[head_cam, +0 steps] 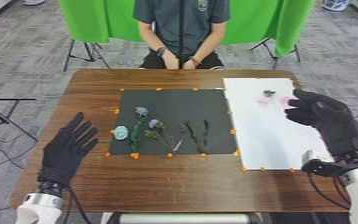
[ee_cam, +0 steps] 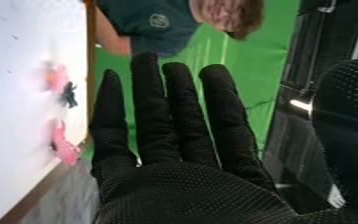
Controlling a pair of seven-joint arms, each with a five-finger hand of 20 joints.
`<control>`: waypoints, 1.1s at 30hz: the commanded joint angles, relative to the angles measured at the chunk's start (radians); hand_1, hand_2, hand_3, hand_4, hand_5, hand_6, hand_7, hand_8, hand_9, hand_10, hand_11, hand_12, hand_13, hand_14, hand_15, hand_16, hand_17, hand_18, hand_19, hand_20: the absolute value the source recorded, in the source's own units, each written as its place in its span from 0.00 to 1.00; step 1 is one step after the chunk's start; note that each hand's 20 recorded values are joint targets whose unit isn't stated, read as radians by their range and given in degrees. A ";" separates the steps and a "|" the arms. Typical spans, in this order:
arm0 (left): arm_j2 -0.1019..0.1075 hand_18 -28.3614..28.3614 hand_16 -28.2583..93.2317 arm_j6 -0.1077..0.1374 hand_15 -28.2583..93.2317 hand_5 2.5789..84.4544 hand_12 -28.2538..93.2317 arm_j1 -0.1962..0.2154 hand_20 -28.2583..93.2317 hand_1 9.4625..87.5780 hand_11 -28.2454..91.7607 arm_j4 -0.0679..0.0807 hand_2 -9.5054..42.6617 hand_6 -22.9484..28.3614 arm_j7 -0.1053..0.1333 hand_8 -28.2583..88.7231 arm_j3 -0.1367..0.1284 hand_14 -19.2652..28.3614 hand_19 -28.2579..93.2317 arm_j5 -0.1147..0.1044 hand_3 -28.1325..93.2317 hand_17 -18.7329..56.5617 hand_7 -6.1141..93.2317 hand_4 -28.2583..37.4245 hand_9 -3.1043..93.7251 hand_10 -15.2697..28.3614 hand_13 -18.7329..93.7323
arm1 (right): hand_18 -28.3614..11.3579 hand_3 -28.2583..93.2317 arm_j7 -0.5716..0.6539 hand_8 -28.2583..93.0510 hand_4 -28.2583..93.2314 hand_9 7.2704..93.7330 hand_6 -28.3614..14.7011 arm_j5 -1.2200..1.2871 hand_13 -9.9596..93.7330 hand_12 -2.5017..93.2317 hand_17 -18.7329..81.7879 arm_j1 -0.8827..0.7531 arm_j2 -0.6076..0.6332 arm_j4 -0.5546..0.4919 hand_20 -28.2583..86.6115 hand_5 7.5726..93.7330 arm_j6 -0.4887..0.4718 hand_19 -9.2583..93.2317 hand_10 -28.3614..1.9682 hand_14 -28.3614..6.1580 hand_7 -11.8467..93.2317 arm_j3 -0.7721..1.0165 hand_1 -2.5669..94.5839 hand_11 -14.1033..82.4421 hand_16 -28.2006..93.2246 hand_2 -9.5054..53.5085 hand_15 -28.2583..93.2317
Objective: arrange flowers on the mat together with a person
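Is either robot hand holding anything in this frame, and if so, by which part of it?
Nothing is held: the left hand and the right hand are both open and empty.

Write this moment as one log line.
right hand open, over white sheet | left hand open, beside black mat | flowers on mat, pink ones on sheet

Mat (head_cam: 206, 102) on surface (head_cam: 140, 185), mid-frame. Flowers (head_cam: 142, 111) on mat's left half, stems (head_cam: 206, 135) right of them. Sheet (head_cam: 269, 140) right of mat, blossoms (head_cam: 263, 100) on its upper part.
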 commanded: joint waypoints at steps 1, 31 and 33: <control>0.003 0.88 0.27 0.004 0.32 0.32 0.36 -0.021 0.29 0.17 0.32 0.021 0.17 0.48 -0.008 0.17 0.016 0.68 0.56 -0.009 0.80 0.09 0.19 0.00 0.28 0.60 0.35 | 0.18 0.92 0.006 0.14 0.01 0.40 0.54 -0.001 0.44 0.25 0.27 -0.005 -0.007 0.009 0.50 0.42 0.004 0.57 0.43 0.44 0.29 -0.012 0.23 0.32 0.40 0.07 0.52; -0.021 0.88 0.27 0.005 0.33 0.32 0.36 0.016 0.29 0.18 0.32 0.000 0.18 0.48 -0.039 0.17 0.001 0.68 0.56 0.013 0.80 0.09 0.19 0.00 0.28 0.60 0.35 | 0.17 0.92 0.073 0.14 0.02 0.39 0.53 -0.015 0.43 0.25 0.26 0.048 -0.030 0.019 0.50 0.42 -0.060 0.57 0.42 0.42 0.29 -0.053 0.22 0.31 0.40 0.13 0.50; -0.016 0.88 0.27 0.008 0.33 0.32 0.36 0.006 0.29 0.18 0.32 0.002 0.18 0.48 -0.029 0.17 0.004 0.68 0.56 0.012 0.80 0.09 0.19 0.00 0.28 0.60 0.35 | 0.17 0.92 0.063 0.14 0.02 0.39 0.53 -0.012 0.43 0.25 0.26 0.058 -0.022 0.023 0.50 0.42 -0.043 0.57 0.42 0.42 0.29 -0.058 0.22 0.31 0.40 0.13 0.50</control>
